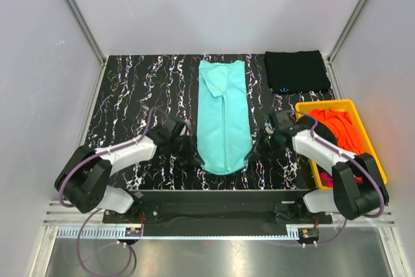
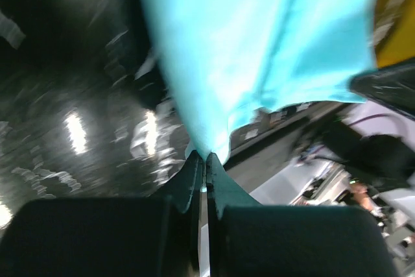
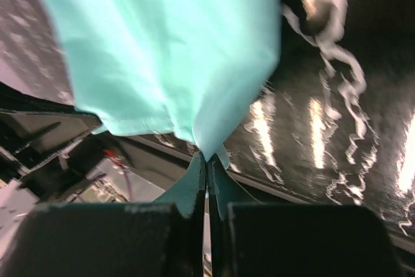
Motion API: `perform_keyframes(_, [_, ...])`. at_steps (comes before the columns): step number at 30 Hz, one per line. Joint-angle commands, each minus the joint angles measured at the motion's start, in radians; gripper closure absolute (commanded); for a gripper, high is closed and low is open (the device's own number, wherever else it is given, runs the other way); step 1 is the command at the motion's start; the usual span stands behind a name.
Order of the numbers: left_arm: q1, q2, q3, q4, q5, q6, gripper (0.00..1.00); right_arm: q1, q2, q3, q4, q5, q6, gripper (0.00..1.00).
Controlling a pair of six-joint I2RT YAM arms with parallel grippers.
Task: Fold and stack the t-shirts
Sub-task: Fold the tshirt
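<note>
done: black t-shirt (image 1: 297,71) folded, desk (image 1: 142,95) 1 o'clock | in hand: teal t-shirt (image 1: 224,118), long strip at centre; left claw (image 2: 206,163) and right claw (image 3: 206,160) pinching its 6 o'clock corners | left, likely: cross-fold, stack; orange t-shirts (image 1: 340,128) in yellow bin (image 1: 337,104), 3 o'clock

teal t-shirt (image 1: 224,121) – soft matt cloth; table (image 1: 136,89) – glossy

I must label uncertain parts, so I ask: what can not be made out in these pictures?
- Top view: the right arm hides part of the yellow bin; what lies under the orange cloth is unknown.
- Top view: the black t-shirt is too dark to show its folds.
- Left wrist view: blurred; the top edge cuts off the light teal t-shirt in the left gripper.
- Right wrist view: the same, with the right gripper.
</note>
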Motion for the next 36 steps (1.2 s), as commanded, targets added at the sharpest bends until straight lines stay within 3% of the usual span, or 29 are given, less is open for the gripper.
perform_keyframes(1, [0.062,0.027,0.173,0.009,0.018,0.008,1.00,-0.063,0.056,0.166,-0.018,-0.044,-0.051,1.00])
perform_keyframes(9, [0.244,0.290,0.515,-0.060,0.107,0.107,1.00,-0.181,0.369,0.533,-0.096,-0.125,-0.152,1.00])
perform_keyframes(20, [0.381,0.608,0.875,-0.076,0.213,0.098,1.00,-0.252,0.760,1.073,-0.220,-0.165,-0.160,1.00])
perform_keyframes(24, [0.392,0.686,0.983,-0.077,0.237,0.095,1.00,-0.263,0.833,1.155,-0.229,-0.187,-0.149,1.00])
perform_keyframes(36, [0.401,0.823,1.115,-0.066,0.259,0.084,1.00,-0.286,0.974,1.299,-0.231,-0.244,-0.152,1.00])
